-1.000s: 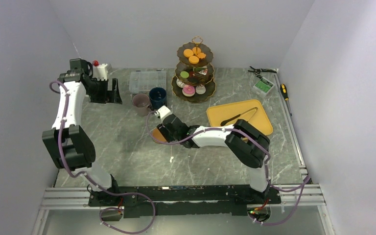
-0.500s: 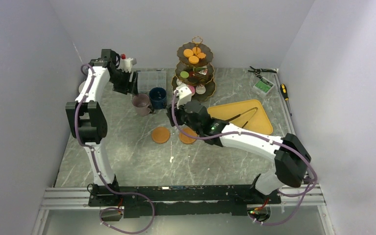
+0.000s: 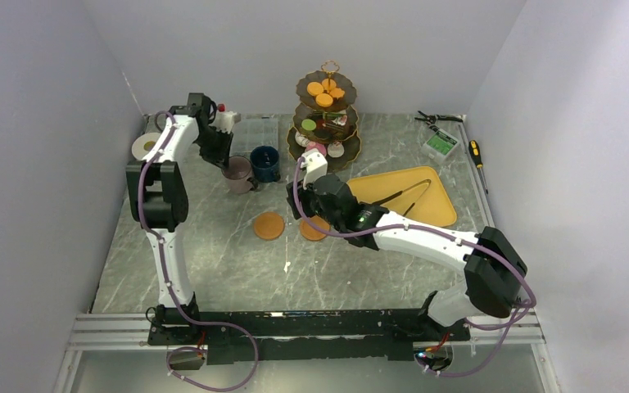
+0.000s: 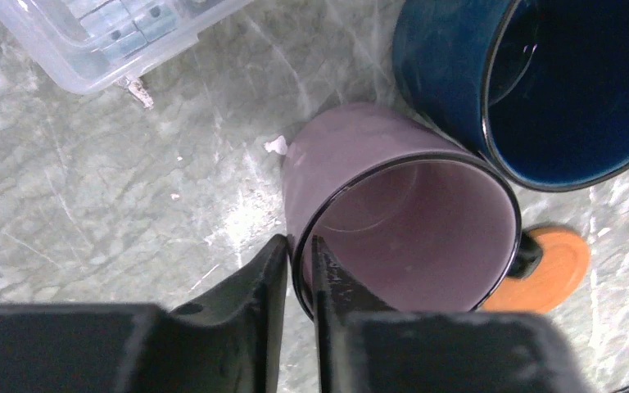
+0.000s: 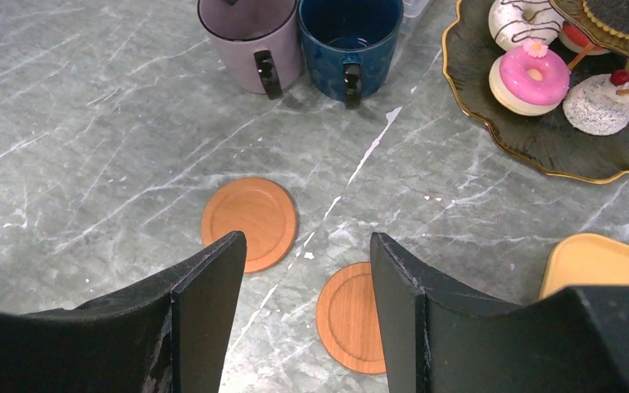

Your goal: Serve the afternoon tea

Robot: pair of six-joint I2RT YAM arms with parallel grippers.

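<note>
The mauve mug point(image 4: 401, 221) stands upright beside the navy mug point(image 4: 540, 82). My left gripper point(image 4: 299, 241) is shut on the mauve mug's rim, one finger inside the wall and one outside. From above, the left gripper point(image 3: 228, 160) sits at the mauve mug point(image 3: 236, 173), left of the navy mug point(image 3: 264, 162). Two brown coasters point(image 5: 249, 223) point(image 5: 352, 315) lie flat on the table. My right gripper point(image 5: 307, 246) hovers open over them, holding nothing. The three-tier stand point(image 3: 325, 123) carries macarons, cake slices and a pink donut point(image 5: 532, 78).
A clear compartment box point(image 3: 247, 133) lies behind the mugs, and a white tape roll point(image 3: 144, 146) at the back left. A yellow tray point(image 3: 401, 196) with tongs is behind my right arm. Pliers point(image 3: 436, 119) and a screwdriver point(image 3: 477, 151) lie at the back right.
My left arm swung right from the back-left corner to the mauve mug and its jaws closed on the rim. My right gripper rose above the coasters.
</note>
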